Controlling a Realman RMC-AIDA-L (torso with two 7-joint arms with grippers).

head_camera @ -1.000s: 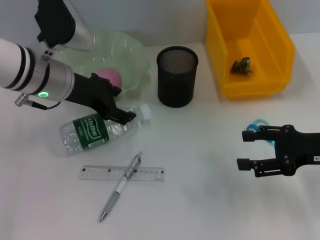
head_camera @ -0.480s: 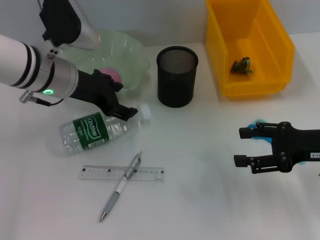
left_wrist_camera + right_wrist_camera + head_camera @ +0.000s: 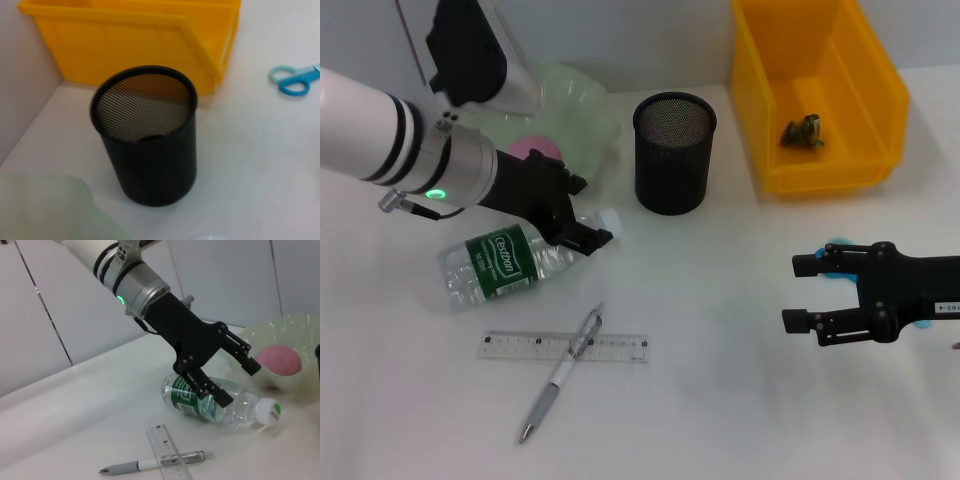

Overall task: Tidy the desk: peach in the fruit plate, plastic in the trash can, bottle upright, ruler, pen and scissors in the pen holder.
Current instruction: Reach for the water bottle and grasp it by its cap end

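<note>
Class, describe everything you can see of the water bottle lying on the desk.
The water bottle is clear plastic with a green label and a white cap, apparently holding little or nothing. It lies on its side on the white desk, cap toward the black mesh pen holder, in front of the fruit plate. The left tool, open, hovers over its neck.

The clear plastic water bottle (image 3: 510,262) carried a dark green label with white lettering and a white cap. The round peach (image 3: 538,152) was pink, in a pale green translucent fruit plate (image 3: 582,110). The mesh pen holder (image 3: 674,152) was black; the trash bin (image 3: 817,92) yellow; the scissors handles (image 3: 294,80) light blue. The ruler (image 3: 563,346) was clear with dark graduations; the pen (image 3: 560,374) white and grey.
</note>
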